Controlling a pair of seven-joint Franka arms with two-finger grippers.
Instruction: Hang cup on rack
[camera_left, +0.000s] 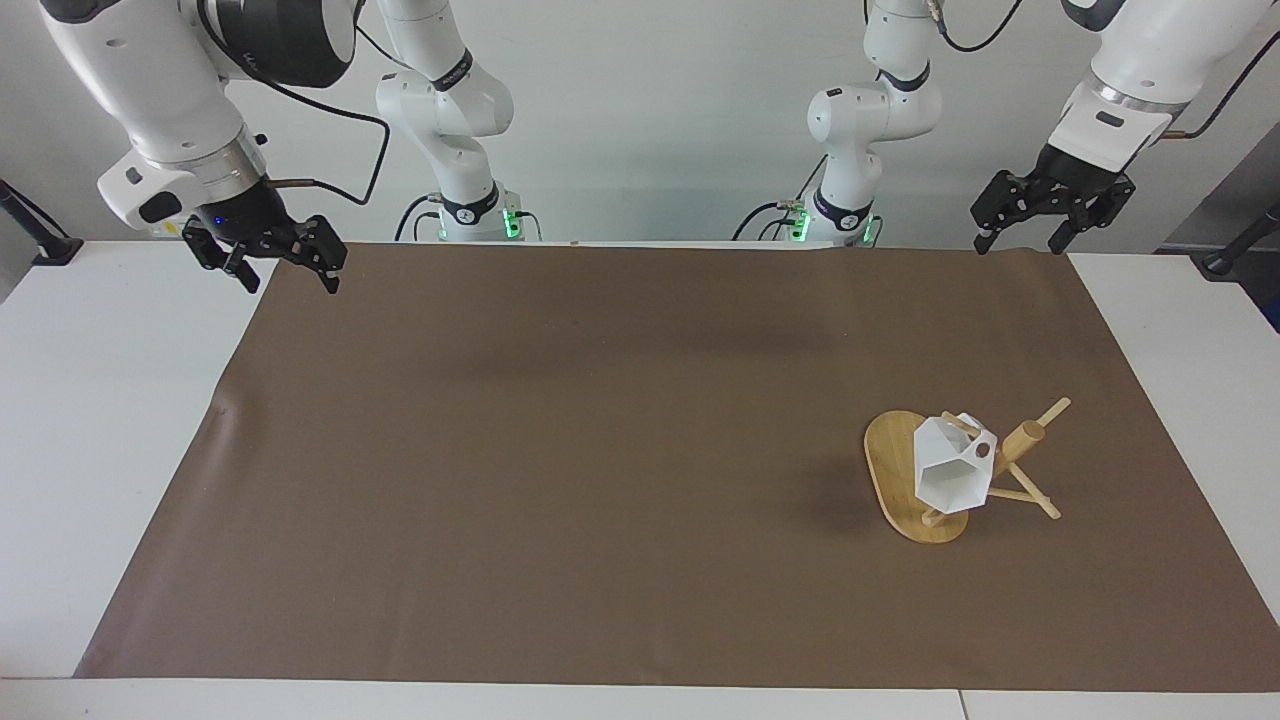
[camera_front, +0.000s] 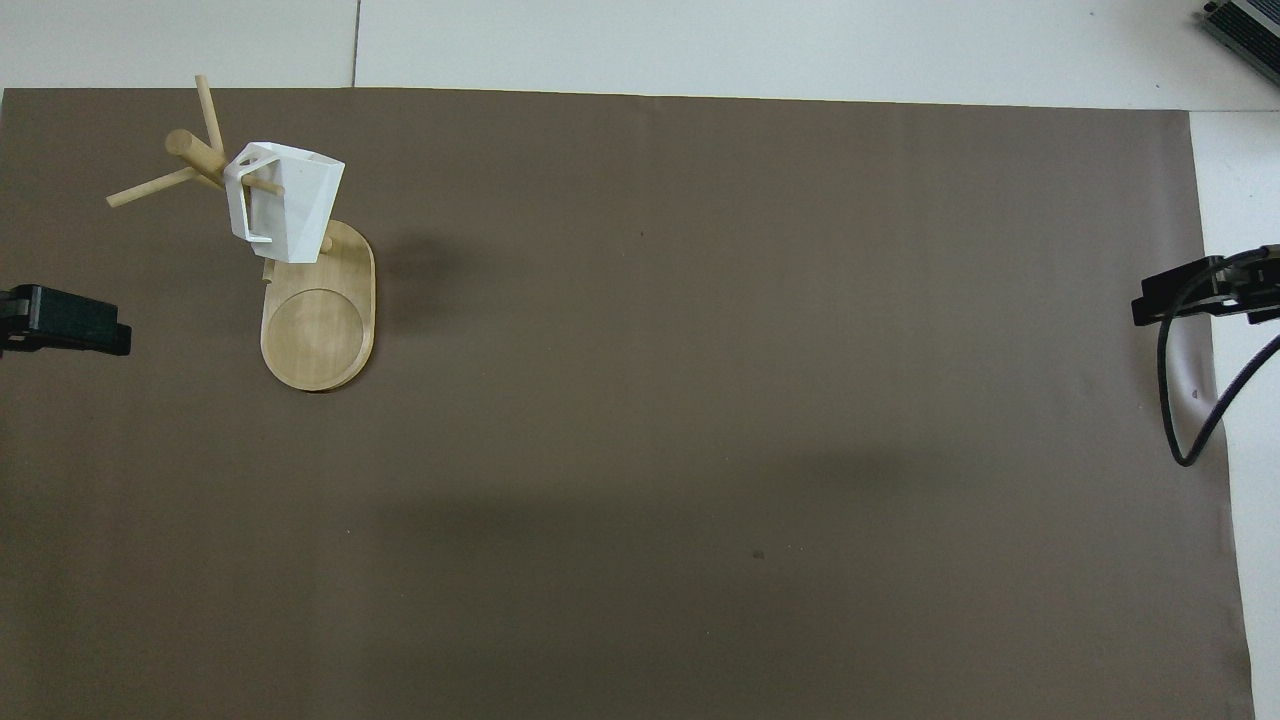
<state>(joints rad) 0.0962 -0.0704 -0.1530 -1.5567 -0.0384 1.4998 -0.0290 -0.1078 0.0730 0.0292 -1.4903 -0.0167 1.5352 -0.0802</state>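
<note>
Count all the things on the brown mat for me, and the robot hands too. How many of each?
cup: 1
rack: 1
robot hands: 2, the left gripper and the right gripper
Total: 4

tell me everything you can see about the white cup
The cup is small, white and faceted, with a hexagonal rim and a flat handle. It looks like matte plastic or ceramic. It hangs tilted on a peg of the bamboo rack, the peg through its handle, over the oval base. Neither end effector touches it.

White faceted cup (camera_left: 948, 470) hung by its handle on bamboo rack (camera_left: 893, 478)
</note>
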